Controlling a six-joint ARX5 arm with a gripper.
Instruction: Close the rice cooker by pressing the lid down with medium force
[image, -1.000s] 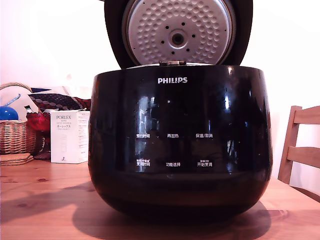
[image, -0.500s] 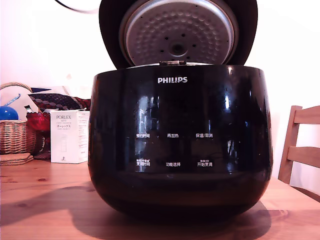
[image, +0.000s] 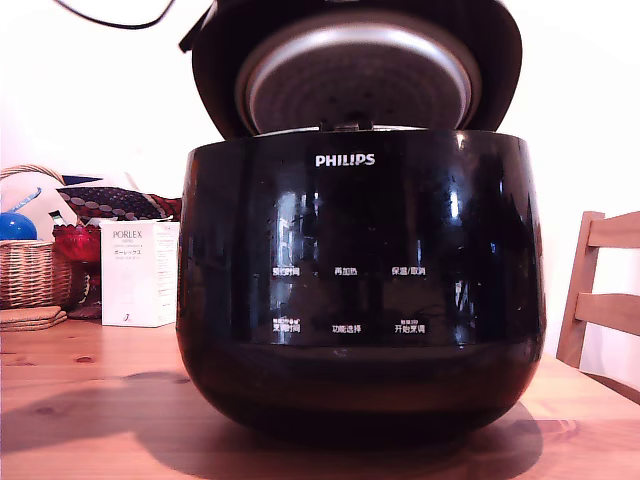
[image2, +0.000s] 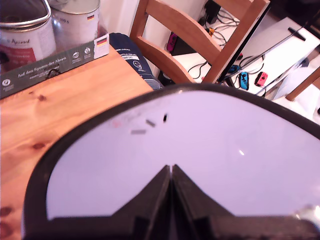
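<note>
The rice cooker (image: 360, 290), a glossy black pot with a white PHILIPS logo, fills the middle of the exterior view on a wooden table (image: 80, 380). Its lid (image: 355, 85) hangs partway down over the pot, with the dimpled silver underside seen at a shallow angle. In the wrist view the lid's glossy top (image2: 210, 145) reflects pale light. My gripper (image2: 170, 170) is shut, and its black fingers (image2: 152, 197) meet at a point resting against that top surface. The gripper is hidden behind the lid in the exterior view.
At the exterior view's left stand a wicker basket (image: 25, 270), a red object (image: 75, 243) and a white PORLEX box (image: 135, 272). A wooden chair (image: 600, 290) is at its right. The wrist view shows paint cans (image2: 30, 30) in a carton and another chair (image2: 200, 35) behind the cooker.
The lid has swung down toward the pot, so its silver underside now looks flatter and darker. A black cable has come into view at the top left.
</note>
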